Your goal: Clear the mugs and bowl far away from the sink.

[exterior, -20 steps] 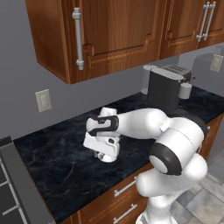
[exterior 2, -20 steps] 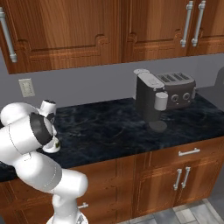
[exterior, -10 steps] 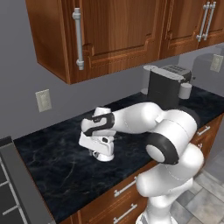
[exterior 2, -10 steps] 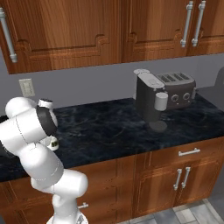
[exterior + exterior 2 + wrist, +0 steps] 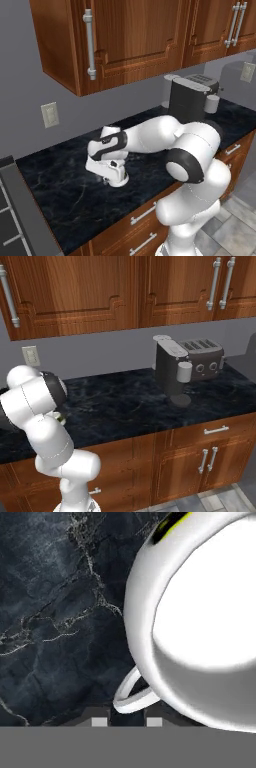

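The white mug (image 5: pixel 200 612) looms at the upper right of the hand view, its rim toward the camera and a dark and yellow mark near its top. Its thin handle (image 5: pixel 131 699) loops down between my gripper's (image 5: pixel 127 722) two fingertips, which stand close on either side of it. In the left base view the white mug (image 5: pixel 118 179) rests with its base on the black marble counter (image 5: pixel 60 195), under my gripper (image 5: pixel 113 170) pointing down. A sliver of the mug (image 5: pixel 60 417) peeks out beside the arm in the right base view. The red mug, the bowl and the sink are out of view.
A dark coffee machine (image 5: pixel 192 97) with a cup-like spout stands at the back right, with a toaster (image 5: pixel 205 358) beside it. Wooden cabinets (image 5: pixel 135 35) hang over the counter. A stove edge (image 5: pixel 10 215) borders the counter's left end.
The arm has swung a little left and lowered toward the white mug on the counter. The fingers have eased slightly around the handle.
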